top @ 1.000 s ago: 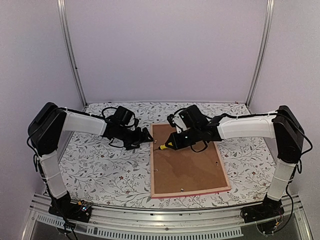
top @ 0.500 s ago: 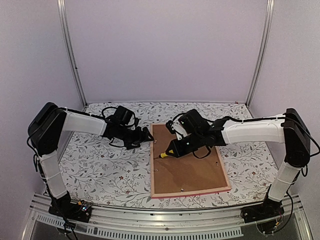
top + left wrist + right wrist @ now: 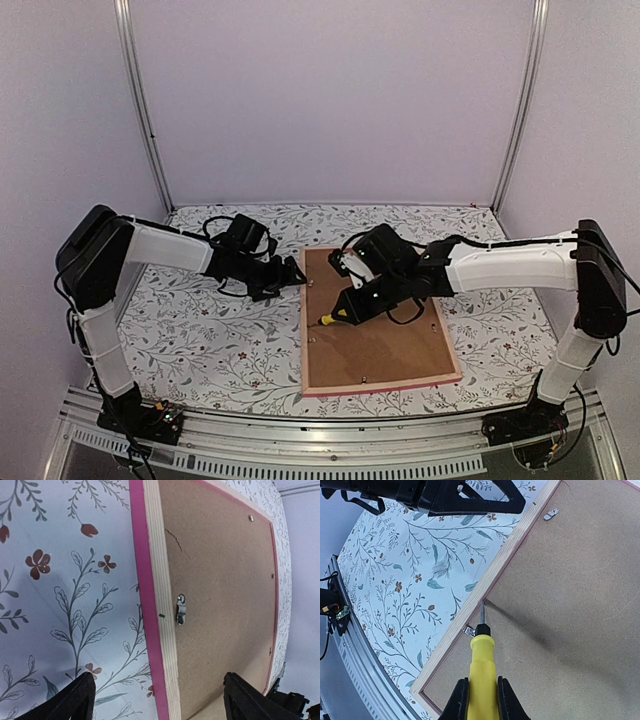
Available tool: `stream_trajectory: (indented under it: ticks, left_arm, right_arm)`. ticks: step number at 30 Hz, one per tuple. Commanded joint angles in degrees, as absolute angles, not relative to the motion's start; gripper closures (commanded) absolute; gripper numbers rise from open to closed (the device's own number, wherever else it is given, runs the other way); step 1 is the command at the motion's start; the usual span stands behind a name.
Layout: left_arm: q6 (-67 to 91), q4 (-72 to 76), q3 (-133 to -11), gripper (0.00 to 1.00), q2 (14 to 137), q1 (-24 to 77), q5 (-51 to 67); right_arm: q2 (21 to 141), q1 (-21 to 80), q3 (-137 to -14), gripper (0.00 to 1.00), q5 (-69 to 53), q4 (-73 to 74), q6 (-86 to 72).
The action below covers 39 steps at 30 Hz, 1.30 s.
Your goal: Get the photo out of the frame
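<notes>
A: Whereabouts, the frame (image 3: 159, 580)?
B: Face down on the flowered table (image 3: 200, 330), right of centre, with a pink rim round a brown backing board (image 3: 385, 345). Long side apparently running away from the arm bases.
A: And the photo?
B: Not visible. Presumably under the board, inside the frame.
A: And the right gripper (image 3: 481, 697)?
B: Jaws clenched on a yellow-handled screwdriver (image 3: 482, 665), stretched leftward across the board. Blade tip down at the seam between the board and the frame's left rail, just beside a small metal tab (image 3: 469, 630).
A: And the left gripper (image 3: 159, 697)?
B: Jaws released, wide apart, holding nothing. Poised over that same left rail, towards the far corner.
A: Nearer the work?
B: The right one. Likely next: levering tabs along that rail, with some risk of slipping and gouging the board.
</notes>
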<state>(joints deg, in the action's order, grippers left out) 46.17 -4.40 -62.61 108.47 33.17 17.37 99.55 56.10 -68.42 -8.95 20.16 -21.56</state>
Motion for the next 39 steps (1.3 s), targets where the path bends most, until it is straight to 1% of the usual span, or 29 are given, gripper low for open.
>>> stream_trajectory:
  ticks: [1, 21, 39]
  left_arm:
    - [46.38, -2.86, -61.70, 0.10, 109.07, 32.34, 17.45]
    - [46.58, -1.61, -61.17, 0.10, 109.76, 32.17, 18.06]
    - [46.63, -1.41, -61.04, 0.10, 110.04, 32.08, 18.17]
  right_arm:
    - [99.19, 58.47, -66.73, 1.00, -11.40, 28.89, -20.83]
    - [98.51, 61.41, -67.98, 1.00, -11.50, 34.54, -19.66]
    - [98.37, 62.05, -69.61, 1.00, -11.69, 37.64, -18.72]
